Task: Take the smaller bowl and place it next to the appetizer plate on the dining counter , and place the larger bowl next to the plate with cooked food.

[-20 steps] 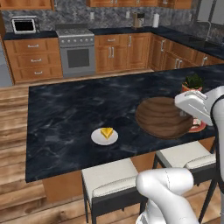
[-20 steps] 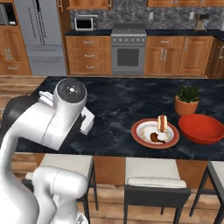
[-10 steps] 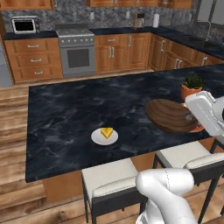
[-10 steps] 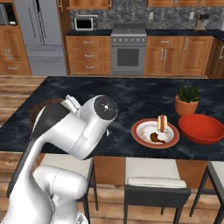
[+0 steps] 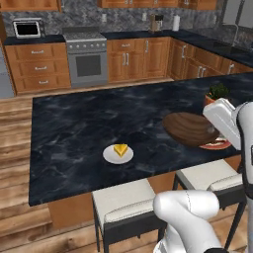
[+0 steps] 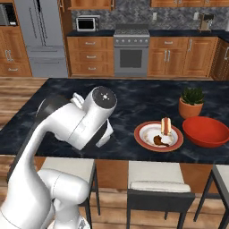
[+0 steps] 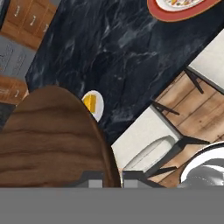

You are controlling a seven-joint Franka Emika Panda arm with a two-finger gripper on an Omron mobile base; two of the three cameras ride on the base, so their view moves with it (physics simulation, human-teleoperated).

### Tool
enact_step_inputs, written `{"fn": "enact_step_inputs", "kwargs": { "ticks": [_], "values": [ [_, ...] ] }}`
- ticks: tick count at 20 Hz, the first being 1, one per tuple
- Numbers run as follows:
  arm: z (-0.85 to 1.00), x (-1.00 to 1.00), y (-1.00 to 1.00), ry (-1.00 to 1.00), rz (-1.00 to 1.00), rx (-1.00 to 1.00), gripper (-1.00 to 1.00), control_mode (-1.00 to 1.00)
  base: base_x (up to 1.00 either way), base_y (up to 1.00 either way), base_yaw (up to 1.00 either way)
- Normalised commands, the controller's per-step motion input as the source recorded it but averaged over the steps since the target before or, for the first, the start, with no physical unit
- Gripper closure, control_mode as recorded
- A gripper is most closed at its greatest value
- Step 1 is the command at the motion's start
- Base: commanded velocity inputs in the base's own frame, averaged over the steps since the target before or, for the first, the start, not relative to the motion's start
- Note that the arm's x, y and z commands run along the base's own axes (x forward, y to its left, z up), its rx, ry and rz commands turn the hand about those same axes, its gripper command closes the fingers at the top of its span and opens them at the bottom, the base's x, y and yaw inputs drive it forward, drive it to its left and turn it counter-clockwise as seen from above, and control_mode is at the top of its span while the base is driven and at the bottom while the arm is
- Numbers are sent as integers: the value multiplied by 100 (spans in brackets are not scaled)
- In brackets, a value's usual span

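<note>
The smaller bowl (image 5: 190, 128), dark brown and wood-grained, hangs tilted above the right part of the dining counter (image 5: 84, 123), with my gripper (image 5: 213, 129) shut on its right rim. In the hand view the bowl (image 7: 52, 135) covers the lower left, and my gripper (image 7: 111, 180) pinches its rim. The appetizer plate (image 5: 118, 153) with its yellow wedge lies near the counter's front edge, left of the bowl, and shows past the rim as the plate (image 7: 93, 105). The plate with cooked food (image 6: 159, 135) lies right of my arm, with the larger bowl (image 6: 206, 131), glossy red, beside it.
A potted plant (image 6: 193, 102) stands behind the red bowl. White-cushioned stools (image 5: 128, 202) line the counter's near side. Wooden cabinets and a steel oven (image 5: 89, 66) run along the back wall, across a strip of wood floor.
The arm has swung a little to the right with the brown bowl in its grip, and the bowl has tipped to a flatter angle. The plates and the red bowl stayed put.
</note>
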Motion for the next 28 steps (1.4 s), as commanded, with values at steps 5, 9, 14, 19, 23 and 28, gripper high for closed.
{"fn": "enact_step_inputs", "kwargs": {
  "ticks": [5, 9, 14, 19, 23, 28],
  "values": [
    [-7, 18, 0, 1, -2, -16, 100, -100, 0, 0, 0],
    [-13, 9, 0, 0, 0, -11, 100, -100, 0, 0, 0],
    [-32, 30, 0, 0, 0, -3, 100, -100, 0, 0, 0],
    [-34, 43, 0, 0, 0, 0, 100, -100, 0, 0, 0],
    [-32, 39, 0, 0, 0, 0, 100, -100, 0, 0, 0],
    [-32, 29, 6, 0, 0, 0, 100, -100, 0, 0, 0]
  ]
}}
